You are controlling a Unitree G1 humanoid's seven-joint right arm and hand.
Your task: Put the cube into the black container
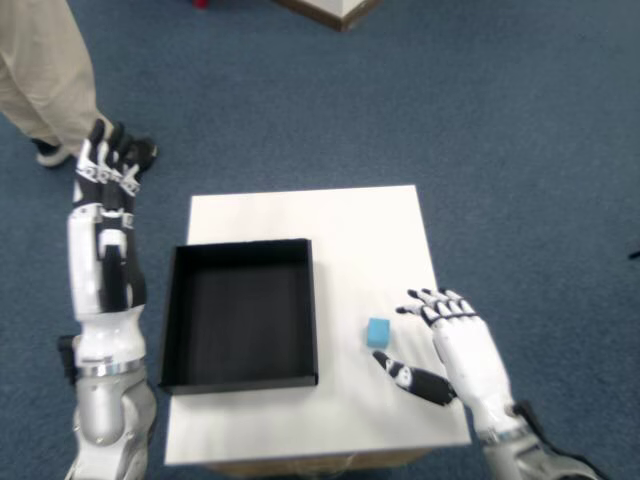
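My right hand (pixel 455 350): glossy white plastic shell, black matt joints. Cube (pixel 378 332): smooth matt light-blue, foam or plastic, can't tell. Black container (pixel 240 313): matt, thin walls. Table (pixel 340 225): smooth white, slight sheen. Floor (pixel 500 130): rough blue carpet.

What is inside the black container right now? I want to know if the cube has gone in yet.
Nothing shows inside the black container; its dark floor looks bare. The cube sits outside on the white table, near the open right robot hand. No part of the floor is covered.
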